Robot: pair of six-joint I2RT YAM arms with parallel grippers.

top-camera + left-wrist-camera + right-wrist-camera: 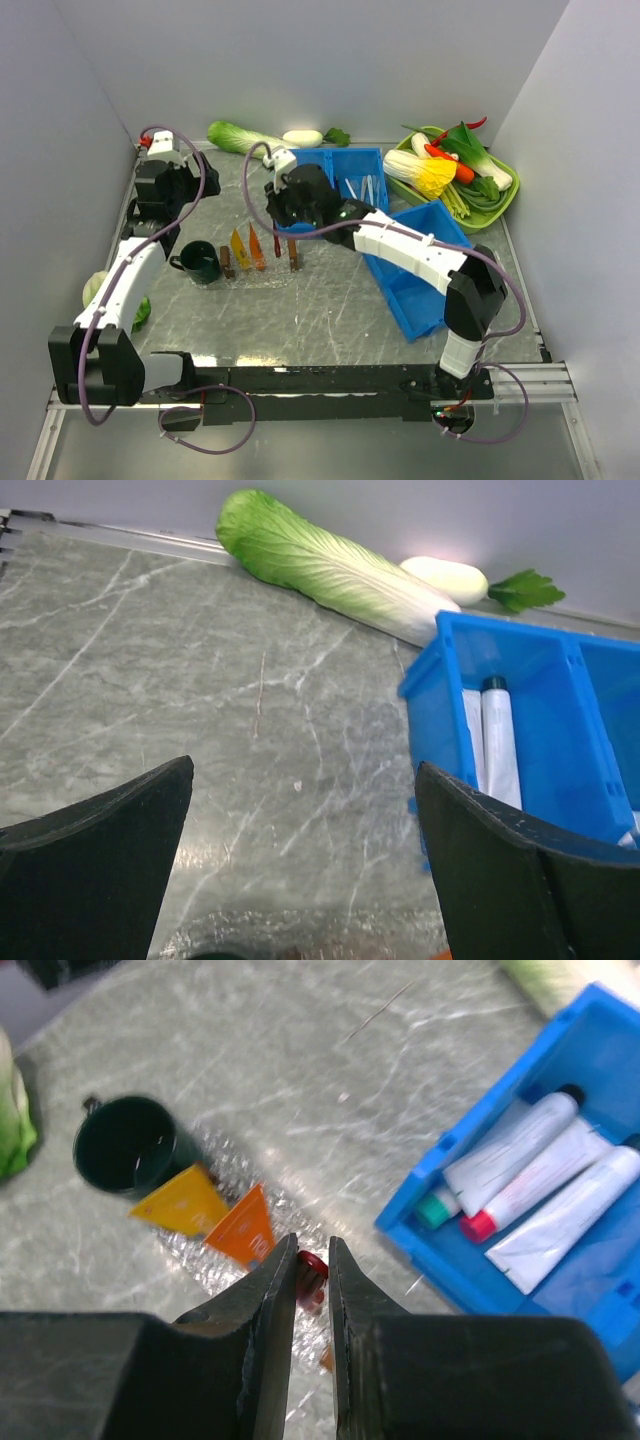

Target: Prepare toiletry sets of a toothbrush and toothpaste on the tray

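Right wrist view: the right gripper (312, 1244) is seen drawn in to a narrow slot, and the toothbrush (312, 1265) is pinched in that slot, its dark red end showing right between the two fingertips. Just left of the jaws, the orange flat piece (245, 1232) and the yellow flat piece (183, 1203) are set side by side on the tray (215, 1272), a faint frosted patch on the marble table (250, 1050). A dark green mug (125, 1150) is stood just beside the tray, past the yellow piece. To the right, white tubes are seen lying in a blue bin (600, 1290). Over to the left wrist view: the left gripper (303, 770) is spread wide with nothing between its fingers, held above the table near a cabbage (320, 565)
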